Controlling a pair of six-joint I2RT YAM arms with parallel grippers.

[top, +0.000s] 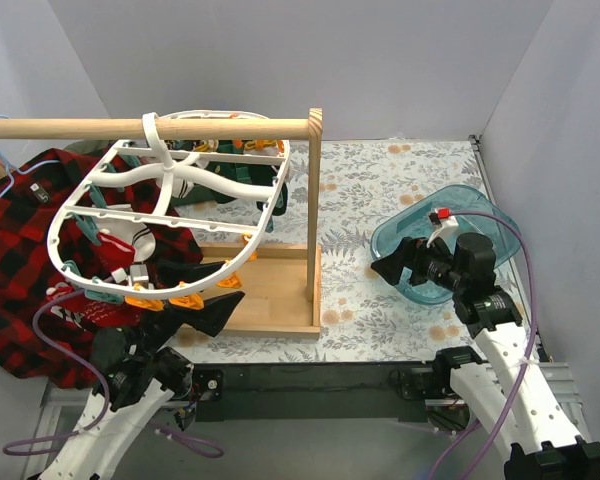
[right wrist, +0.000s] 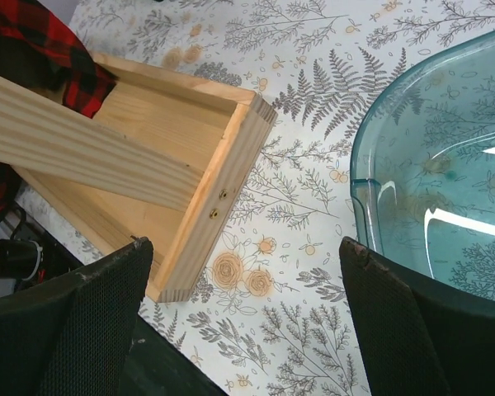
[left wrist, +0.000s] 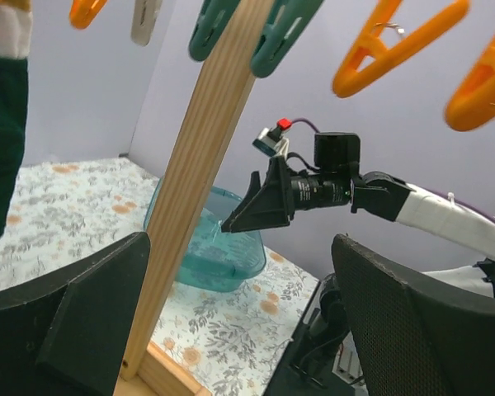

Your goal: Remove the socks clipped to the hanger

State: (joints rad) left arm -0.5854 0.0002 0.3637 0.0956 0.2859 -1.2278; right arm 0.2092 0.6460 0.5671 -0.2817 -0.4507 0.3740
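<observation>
The white oval hanger (top: 78, 192) hangs from the wooden rail. Dark green socks (top: 232, 178) are clipped at its far side, and a red sock with white pattern (top: 120, 245) at its near left. Orange clips (top: 185, 298) line its near edge. My left gripper (top: 205, 303) is open and empty just below that near edge. In the left wrist view (left wrist: 239, 247) orange clips (left wrist: 396, 41) and teal clips (left wrist: 256, 25) hang above it, with a dark green sock (left wrist: 0, 140) at the left. My right gripper (top: 395, 262) (right wrist: 246, 247) is open and empty by the bin's left rim.
The wooden stand has a rail (top: 150, 128), an upright post (top: 314, 200) (left wrist: 198, 165) and a base (top: 275, 295) (right wrist: 173, 157). A red-and-black plaid shirt (top: 20, 250) hangs at the left. A teal plastic bin (top: 480, 215) (right wrist: 445, 165) stands at the right on the floral cloth.
</observation>
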